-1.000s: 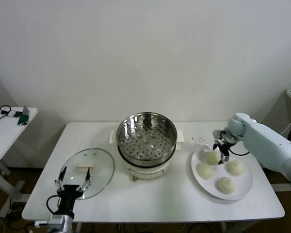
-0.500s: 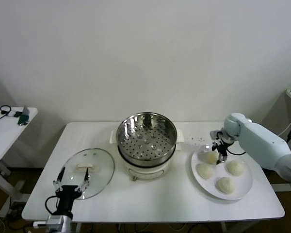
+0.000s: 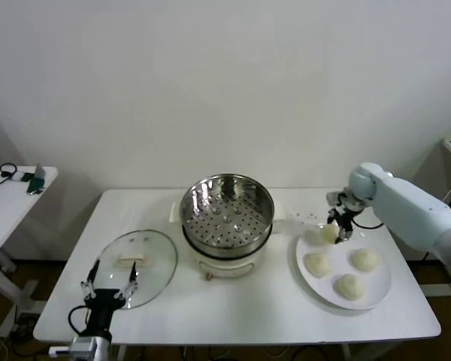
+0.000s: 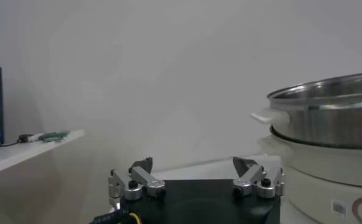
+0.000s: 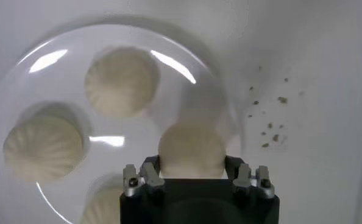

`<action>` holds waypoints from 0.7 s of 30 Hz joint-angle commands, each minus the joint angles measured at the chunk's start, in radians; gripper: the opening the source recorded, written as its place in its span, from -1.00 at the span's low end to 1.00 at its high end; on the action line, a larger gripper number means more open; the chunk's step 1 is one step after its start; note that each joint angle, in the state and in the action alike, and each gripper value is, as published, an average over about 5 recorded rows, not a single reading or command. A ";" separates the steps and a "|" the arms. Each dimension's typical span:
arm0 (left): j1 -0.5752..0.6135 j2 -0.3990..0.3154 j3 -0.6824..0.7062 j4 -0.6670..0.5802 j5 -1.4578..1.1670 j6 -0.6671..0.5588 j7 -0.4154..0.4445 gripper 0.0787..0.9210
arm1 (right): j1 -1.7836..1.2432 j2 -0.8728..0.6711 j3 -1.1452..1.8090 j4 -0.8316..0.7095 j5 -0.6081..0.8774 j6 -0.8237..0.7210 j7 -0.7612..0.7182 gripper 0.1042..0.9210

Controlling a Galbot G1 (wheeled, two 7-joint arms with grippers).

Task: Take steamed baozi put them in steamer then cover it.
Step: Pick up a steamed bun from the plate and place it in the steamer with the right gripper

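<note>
Left end effector (image 3: 107,291) sits at the near-left edge of the counter (image 3: 240,308), just in front of the glass lid (image 3: 134,258); its fingers (image 4: 132,180) stand wide apart with nothing between them. This arm is idle. The lid lies flat on the counter, cream handle up, beside the steamer.

Plate (image 3: 379,289) rests at the right side of the counter. Three steamed baozi (image 3: 349,286) lie on it: one near the front, one at the left, one at the right.

Right end effector (image 3: 337,226) hangs above the plate's far-left rim, fingers clamped on the fourth baozi (image 3: 330,233). The right wrist view shows this bun (image 5: 191,152) seated between the two fingers, with the plate (image 5: 41,58) and its other buns below, apart from it. The held bun is clear of the plate surface.

Steamer (image 3: 227,213) stands at the counter's centre on its cream-white base (image 3: 225,263), uncovered; the perforated bottom is visible and no bun lies in it. It is well apart from the held bun.

A scatter of small dark crumbs (image 3: 310,218) marks the counter between the steamer and the plate.

A side table (image 3: 7,201) with cables stands far left.
</note>
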 commanded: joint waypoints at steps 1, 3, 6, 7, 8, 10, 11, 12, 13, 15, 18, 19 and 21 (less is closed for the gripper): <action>0.011 0.003 0.003 -0.008 -0.007 0.002 0.003 0.77 | 0.340 0.053 -0.251 0.092 0.148 0.074 -0.023 0.41; 0.014 0.003 0.004 -0.010 -0.008 0.003 0.006 0.77 | 0.392 0.089 -0.276 0.101 0.153 0.103 -0.032 0.41; 0.017 0.004 0.005 -0.013 -0.008 0.003 0.006 0.77 | 0.446 0.148 -0.298 0.117 0.155 0.141 -0.044 0.41; 0.018 0.004 0.005 -0.014 -0.009 0.003 0.006 0.77 | 0.460 0.173 -0.301 0.122 0.153 0.154 -0.047 0.41; 0.019 0.005 0.005 -0.014 -0.009 0.003 0.007 0.77 | 0.470 0.200 -0.302 0.125 0.148 0.167 -0.049 0.41; 0.020 0.007 0.005 -0.016 -0.009 0.003 0.007 0.77 | 0.483 0.253 -0.303 0.130 0.138 0.193 -0.054 0.41; 0.021 0.008 0.005 -0.016 -0.009 0.004 0.008 0.77 | 0.487 0.283 -0.302 0.132 0.131 0.204 -0.054 0.41; 0.021 0.008 0.005 -0.016 -0.008 0.004 0.009 0.77 | 0.488 0.311 -0.301 0.132 0.122 0.214 -0.055 0.41; 0.022 0.009 0.005 -0.016 -0.006 0.004 0.010 0.77 | 0.485 0.334 -0.299 0.130 0.111 0.223 -0.056 0.41; 0.022 0.008 0.007 -0.017 -0.001 0.005 0.012 0.77 | 0.474 0.383 -0.292 0.123 0.082 0.243 -0.057 0.41; 0.023 0.005 0.010 -0.018 0.005 0.007 0.014 0.77 | 0.446 0.444 -0.273 0.104 0.028 0.279 -0.055 0.41; 0.023 0.004 0.011 -0.018 0.005 0.008 0.015 0.77 | 0.433 0.461 -0.265 0.097 0.005 0.294 -0.054 0.41; 0.023 0.004 0.013 -0.018 0.007 0.008 0.015 0.77 | 0.399 0.497 -0.246 0.081 -0.056 0.329 -0.051 0.41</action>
